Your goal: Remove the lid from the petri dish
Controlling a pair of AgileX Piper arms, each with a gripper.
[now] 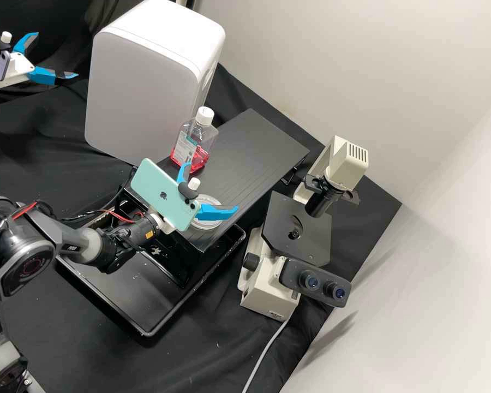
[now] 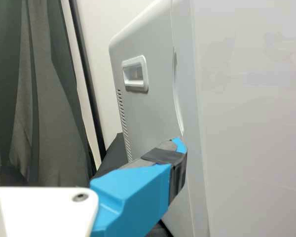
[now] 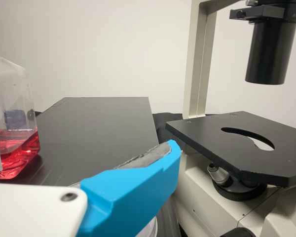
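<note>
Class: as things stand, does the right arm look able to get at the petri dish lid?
Probably yes: the right gripper hangs open close by the petri dish, with nothing seen between them.

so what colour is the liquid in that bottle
Pinkish red liquid, in the bottom of the clear bottle. It shows best in the right wrist view.

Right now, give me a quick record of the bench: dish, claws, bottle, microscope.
petri dish: on the black platform, at its near end
right claw: open, at the dish, contact unclear
left claw: open, raised beside the white box
bottle: upright, red liquid, behind the dish
microscope: beside the platform
</note>
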